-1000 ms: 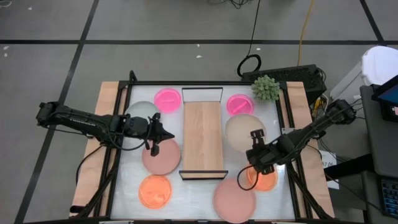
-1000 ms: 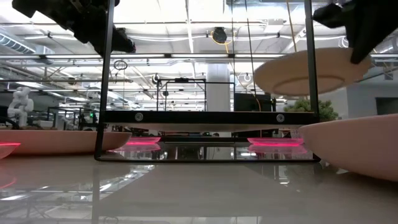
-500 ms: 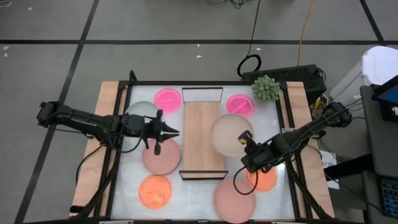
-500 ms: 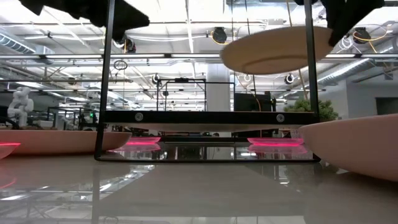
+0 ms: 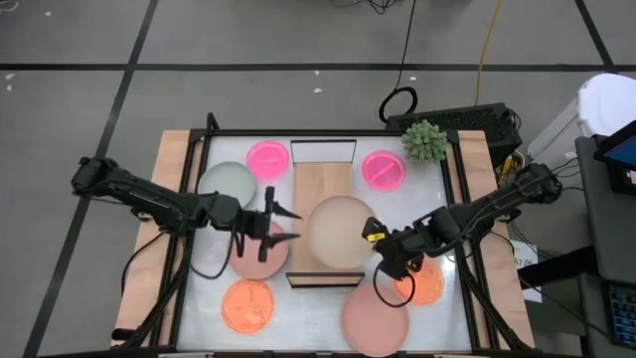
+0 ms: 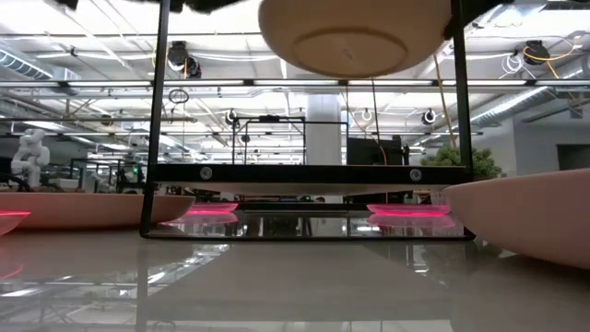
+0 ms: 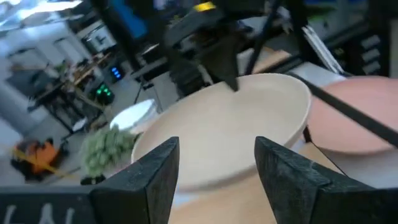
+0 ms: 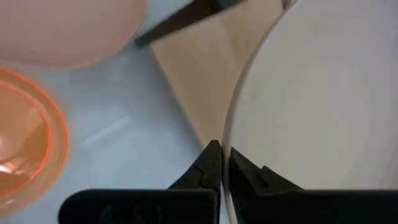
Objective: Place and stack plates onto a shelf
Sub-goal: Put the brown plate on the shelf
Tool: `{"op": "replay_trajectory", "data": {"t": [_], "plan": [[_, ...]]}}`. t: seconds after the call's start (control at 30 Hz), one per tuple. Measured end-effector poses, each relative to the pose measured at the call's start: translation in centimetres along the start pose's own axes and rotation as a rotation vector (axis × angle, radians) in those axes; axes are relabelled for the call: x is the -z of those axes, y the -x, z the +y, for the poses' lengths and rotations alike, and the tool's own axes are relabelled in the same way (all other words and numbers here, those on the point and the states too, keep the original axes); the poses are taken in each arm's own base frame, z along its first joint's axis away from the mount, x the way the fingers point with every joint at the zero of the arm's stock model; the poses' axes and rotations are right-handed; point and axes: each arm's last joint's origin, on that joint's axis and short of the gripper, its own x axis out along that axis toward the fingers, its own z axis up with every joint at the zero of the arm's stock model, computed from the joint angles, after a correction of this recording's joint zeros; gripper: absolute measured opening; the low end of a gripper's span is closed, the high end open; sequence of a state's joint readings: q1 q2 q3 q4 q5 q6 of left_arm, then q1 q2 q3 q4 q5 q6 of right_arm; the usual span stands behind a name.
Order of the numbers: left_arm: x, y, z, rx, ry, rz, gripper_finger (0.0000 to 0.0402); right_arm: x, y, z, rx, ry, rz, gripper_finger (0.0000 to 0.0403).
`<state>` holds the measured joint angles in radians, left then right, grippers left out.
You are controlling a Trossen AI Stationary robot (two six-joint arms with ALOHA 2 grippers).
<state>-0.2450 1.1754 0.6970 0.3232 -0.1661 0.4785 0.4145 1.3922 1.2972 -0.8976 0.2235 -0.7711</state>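
While nothing rests on it yet, long light-wood shelf board w/ black wire end frames (image 5: 324,214) sits at frame centre of high view.

- Right gripper (image 5: 375,233): jaws clenched on rim of large round beige plate (image 5: 340,231), matte, shallow; held in air over shelf's lower half.
- Left gripper (image 5: 284,223): jaws released, spread, empty, left of shelf, facing beige plate.
- Left to do, all on glossy white desk (image 5: 308,303): 2 hot-pink small plates (image 5: 267,158) upper centre; pale grey-green plate (image 5: 225,182) upper left; 2 dusty-pink large plates (image 5: 374,320) lower half; 2 translucent orange plates (image 5: 246,304) lower corners.
- Progress est.: early, 0 placed, 1st about to go down.
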Motion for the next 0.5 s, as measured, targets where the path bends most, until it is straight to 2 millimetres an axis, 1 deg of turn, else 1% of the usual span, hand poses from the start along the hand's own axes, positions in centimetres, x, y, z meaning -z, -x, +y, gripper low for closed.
{"op": "replay_trajectory", "data": {"t": [0.23,0.37,0.5], "plan": [[-3.7,-1.0,0.4,0.133,-0.167,0.223,0.0216,0.9,-0.4,-1.6,-0.012,-0.001,-0.088,0.0000],[-4.5,-1.6,0.2,0.256,-0.277,0.298,0.0211,1.4,-0.5,-2.1,-0.044,-0.015,-0.120,0.0000],[-4.6,-3.1,0.4,0.312,-0.360,0.375,0.0185,1.7,-0.6,-2.5,-0.046,-0.026,-0.142,0.0000]]}}
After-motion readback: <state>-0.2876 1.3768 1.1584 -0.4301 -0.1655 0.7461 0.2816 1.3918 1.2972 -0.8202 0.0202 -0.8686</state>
